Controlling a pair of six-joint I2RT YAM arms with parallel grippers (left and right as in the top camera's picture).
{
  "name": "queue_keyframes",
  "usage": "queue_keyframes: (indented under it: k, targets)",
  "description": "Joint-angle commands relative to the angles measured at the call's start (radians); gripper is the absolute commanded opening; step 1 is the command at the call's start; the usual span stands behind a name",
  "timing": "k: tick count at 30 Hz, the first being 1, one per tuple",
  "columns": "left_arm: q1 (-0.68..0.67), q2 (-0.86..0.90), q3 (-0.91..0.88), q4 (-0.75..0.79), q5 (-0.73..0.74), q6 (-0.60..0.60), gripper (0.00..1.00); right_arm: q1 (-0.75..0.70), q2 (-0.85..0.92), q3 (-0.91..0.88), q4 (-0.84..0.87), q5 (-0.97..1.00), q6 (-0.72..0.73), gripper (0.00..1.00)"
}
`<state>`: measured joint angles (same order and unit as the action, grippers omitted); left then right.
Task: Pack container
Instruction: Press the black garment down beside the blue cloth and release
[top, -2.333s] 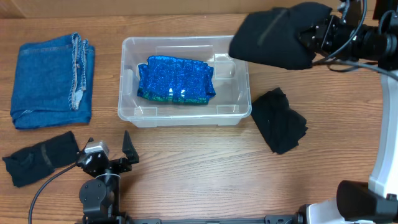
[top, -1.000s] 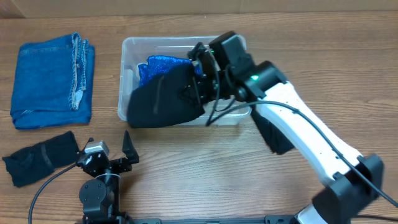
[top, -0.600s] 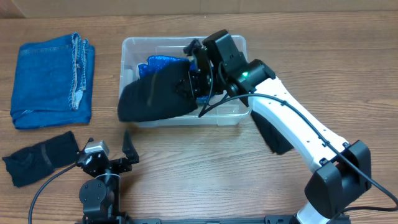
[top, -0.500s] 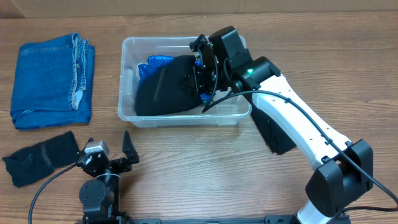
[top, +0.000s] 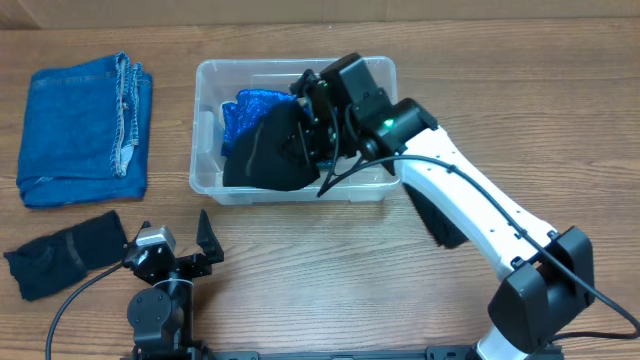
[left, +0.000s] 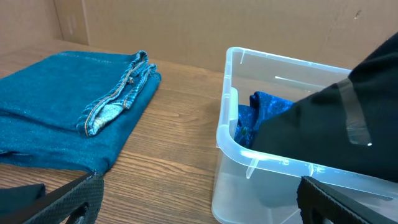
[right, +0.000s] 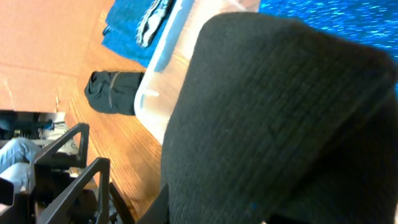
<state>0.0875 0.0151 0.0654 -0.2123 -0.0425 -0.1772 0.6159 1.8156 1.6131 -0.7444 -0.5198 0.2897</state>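
Overhead: the right claw (top: 308, 128) is pinching tight on a black cloth (top: 265, 155) and holding it over the container (top: 250, 64), which is sitting mid-table towards the back. The cloth is draping over a blue sparkly cloth (top: 243, 108) that's already lying inside. I can't tell if it's touching the bottom. The left claw (top: 177, 237) is sitting at the near edge, wide open, holding nothing. Jeans (top: 85, 125) are lying left of the container, a small black bundle (top: 65, 250) near the left claw, another black piece (top: 435, 225) peeking out under the right arm.

Left wrist: the black cloth is hanging across the right side of the container, its lower edge below the rim, the blue one behind it.

Right wrist: black fabric is filling about half the view, so the fingers aren't showing.

I'm guessing this is the drop-in step for the black cloth. Next it's needing to go low enough that nothing is hanging over the front wall, then letting go and lifting clear. The jeans and both black pieces are waiting outside.
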Motion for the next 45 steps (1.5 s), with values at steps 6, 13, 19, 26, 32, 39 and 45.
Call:
queue_keyframes:
  k: [6,13,19,26,32,39,45]
  targets:
    - [0.01,-0.011,-0.002,0.001,-0.013,0.017,1.0,0.033,-0.018,0.01,0.006,0.002,-0.009,0.04]
    - [0.01,-0.011,-0.002,0.001,-0.013,0.017,1.0,0.033,0.01,0.009,-0.038,0.134,-0.01,0.3]
    - [0.01,-0.011,-0.002,0.001,-0.013,0.017,1.0,0.033,0.062,0.009,-0.095,0.259,-0.01,0.36]
    - [0.01,-0.011,-0.002,0.001,-0.013,0.017,1.0,0.028,0.113,0.009,-0.17,0.473,-0.01,0.38]
    - [0.01,-0.011,-0.002,0.001,-0.013,0.017,1.0,0.019,0.134,0.009,-0.218,0.607,-0.032,0.58]
    - [0.01,-0.011,-0.002,0.001,-0.013,0.017,1.0,-0.032,0.133,0.023,-0.25,0.6,-0.083,0.86]
    - [0.01,-0.011,-0.002,0.001,-0.013,0.017,1.0,-0.07,0.133,0.16,-0.333,0.511,-0.142,0.93]
